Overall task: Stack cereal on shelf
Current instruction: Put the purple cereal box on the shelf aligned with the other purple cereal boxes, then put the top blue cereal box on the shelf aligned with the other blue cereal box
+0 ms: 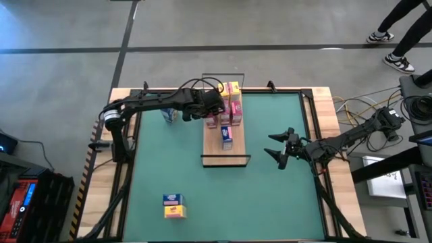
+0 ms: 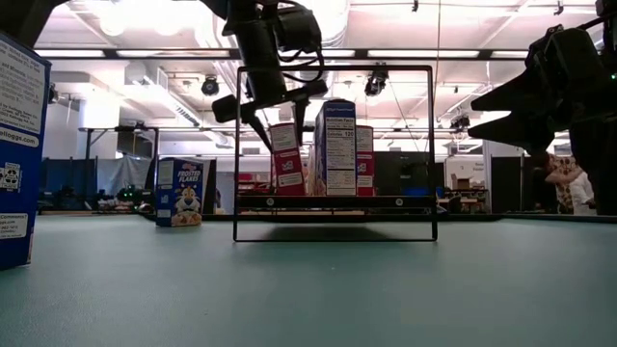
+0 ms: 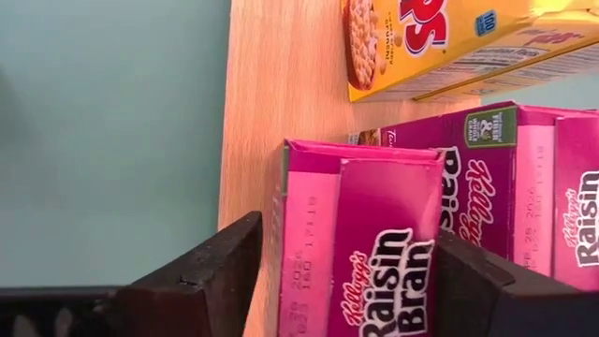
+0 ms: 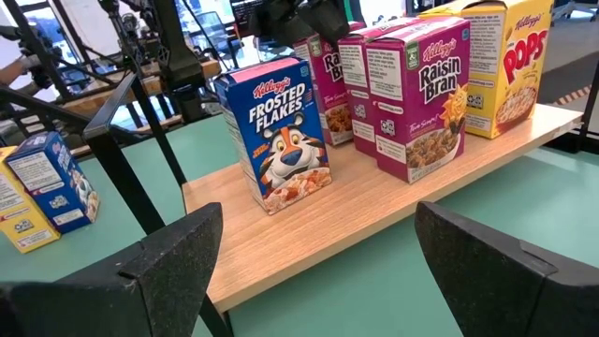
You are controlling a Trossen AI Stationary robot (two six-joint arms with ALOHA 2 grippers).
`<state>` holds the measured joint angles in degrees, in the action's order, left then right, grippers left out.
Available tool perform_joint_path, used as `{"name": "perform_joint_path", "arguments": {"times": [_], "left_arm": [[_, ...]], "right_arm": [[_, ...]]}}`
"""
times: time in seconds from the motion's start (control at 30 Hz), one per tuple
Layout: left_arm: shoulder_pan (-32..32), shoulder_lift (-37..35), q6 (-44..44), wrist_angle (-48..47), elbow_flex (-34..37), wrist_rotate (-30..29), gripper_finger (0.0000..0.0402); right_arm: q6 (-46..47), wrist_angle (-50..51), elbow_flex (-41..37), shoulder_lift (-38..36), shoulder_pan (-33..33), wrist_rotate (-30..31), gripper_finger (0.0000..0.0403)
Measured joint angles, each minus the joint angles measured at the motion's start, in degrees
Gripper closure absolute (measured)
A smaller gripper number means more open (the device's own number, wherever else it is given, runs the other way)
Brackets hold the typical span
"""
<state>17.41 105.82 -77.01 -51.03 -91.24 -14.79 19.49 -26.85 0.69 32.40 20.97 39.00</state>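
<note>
Cereal boxes (image 1: 230,111) stand upright in a cluster on the wooden shelf (image 1: 214,156) at the middle of the green desk (image 1: 162,169); two more lie at 7 o'clock, one at 10 o'clock. Left hand (image 1: 214,112), at 10 o'clock of the shelf, has its fingers narrowly either side of a pink box (image 3: 360,248), probably to place it straight. Right hand (image 1: 278,145) waits wide open at 3 o'clock. Behind is a big workshop room.
</note>
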Motion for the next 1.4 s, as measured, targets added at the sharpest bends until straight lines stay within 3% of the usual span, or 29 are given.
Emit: {"name": "perform_joint_path", "arguments": {"times": [0.63,0.97,1.4], "left_arm": [[-0.1,-3.3,0.8,-2.0,0.0,0.0,0.001],[-0.4,-7.5,3.0,-5.0,0.0,0.5,0.0007],[-1.9,-12.0,1.5,-22.6,0.0,2.4,0.0004]], "right_arm": [[0.0,0.0,0.0,0.0,0.0,0.0,0.0062],[0.0,0.0,0.0,0.0,0.0,0.0,0.0062],[0.0,0.0,0.0,0.0,0.0,0.0,0.0062]]}}
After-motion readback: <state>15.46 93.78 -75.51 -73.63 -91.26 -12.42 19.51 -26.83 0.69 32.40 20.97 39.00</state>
